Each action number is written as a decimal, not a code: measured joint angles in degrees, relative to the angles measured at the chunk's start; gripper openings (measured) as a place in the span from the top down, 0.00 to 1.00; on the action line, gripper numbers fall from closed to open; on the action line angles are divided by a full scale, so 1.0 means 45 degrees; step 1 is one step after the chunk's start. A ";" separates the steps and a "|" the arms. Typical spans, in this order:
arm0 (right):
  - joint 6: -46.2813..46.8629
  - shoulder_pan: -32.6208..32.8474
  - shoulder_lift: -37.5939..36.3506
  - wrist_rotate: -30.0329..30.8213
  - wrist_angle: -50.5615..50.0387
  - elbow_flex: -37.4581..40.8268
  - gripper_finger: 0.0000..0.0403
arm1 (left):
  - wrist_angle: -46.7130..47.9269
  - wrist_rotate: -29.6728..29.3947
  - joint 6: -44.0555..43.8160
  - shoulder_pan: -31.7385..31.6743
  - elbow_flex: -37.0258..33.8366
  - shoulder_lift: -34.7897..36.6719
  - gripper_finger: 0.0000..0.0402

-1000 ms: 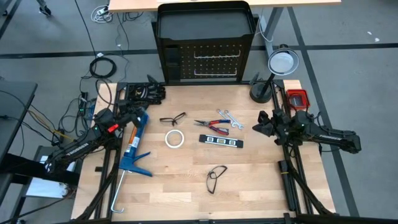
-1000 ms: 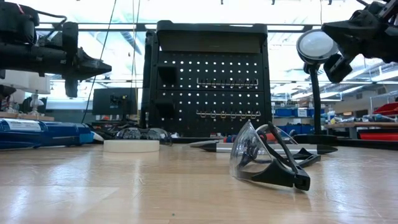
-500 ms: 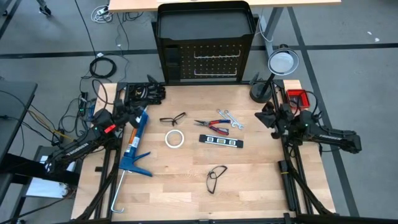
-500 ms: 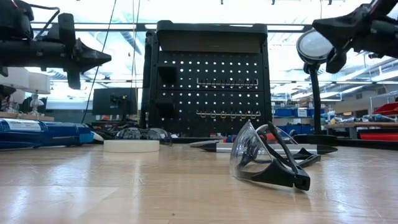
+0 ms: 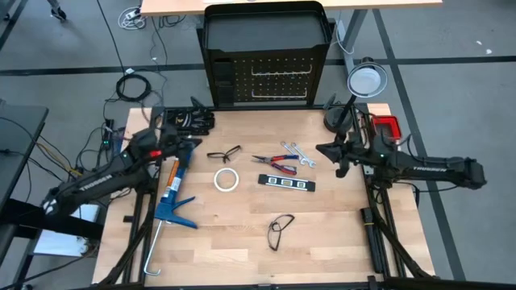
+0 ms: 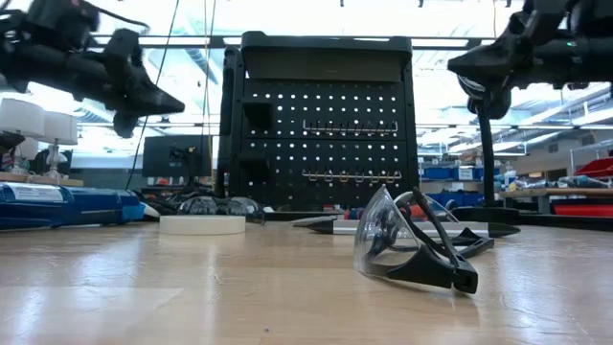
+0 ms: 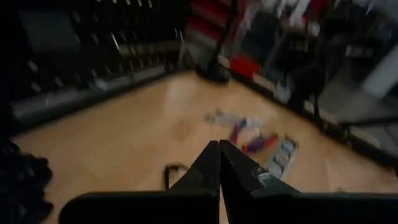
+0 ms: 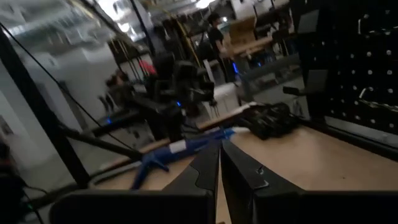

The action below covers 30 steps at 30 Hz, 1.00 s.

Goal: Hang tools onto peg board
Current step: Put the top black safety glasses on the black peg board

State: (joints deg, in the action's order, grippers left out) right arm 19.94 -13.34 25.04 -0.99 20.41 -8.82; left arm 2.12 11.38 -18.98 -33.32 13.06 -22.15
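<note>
The tools lie on the wooden table: safety glasses point(image 5: 223, 153), a white tape roll point(image 5: 226, 180), red-handled pliers point(image 5: 274, 164), silver wrenches point(image 5: 297, 154), a black bar with pale windows point(image 5: 284, 183) and a second pair of glasses point(image 5: 280, 230), which also shows in the low view point(image 6: 412, 244). The peg board point(image 5: 266, 76) stands upright at the far edge. My left gripper point(image 5: 196, 143) is shut and empty in the air left of the first glasses. My right gripper point(image 5: 320, 149) is shut and empty in the air right of the wrenches.
A large blue caulking gun point(image 5: 172, 189) lies along the table's left side. A black bundle point(image 5: 187, 121) sits at the far left corner. A round lamp point(image 5: 364, 80) on a black stand and a red box point(image 5: 384, 126) stand at the far right.
My left gripper has moved toward the table's right edge, closer to the glasses. My right gripper has swung toward the table's left and a little toward the far edge, closer to the wrenches. Both stay shut and high above the table. No tool has moved.
</note>
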 joint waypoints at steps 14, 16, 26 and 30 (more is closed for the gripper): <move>-0.1667 -0.0340 0.3943 -0.0996 -0.0556 -0.2036 0.78 | 0.0756 0.1361 0.2539 0.0005 0.1958 -0.6374 0.77; -0.1782 -0.0340 0.4363 -0.1000 -0.0581 -0.2102 0.74 | 0.1119 0.1739 0.2911 0.0005 0.2404 -0.7112 0.69; -0.2317 -0.0340 0.5990 -0.1030 -0.0536 -0.2458 0.63 | 0.3267 0.1693 0.3668 0.0015 0.4759 -1.0206 0.58; -0.2600 -0.0340 0.6249 -0.1030 -0.0404 -0.2458 0.63 | 0.3801 0.1330 0.3846 0.0015 0.5398 -1.1081 0.59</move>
State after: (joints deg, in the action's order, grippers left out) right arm 8.24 -14.87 53.16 -5.63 18.59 -19.88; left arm 19.22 17.37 -1.67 -33.26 37.35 -72.02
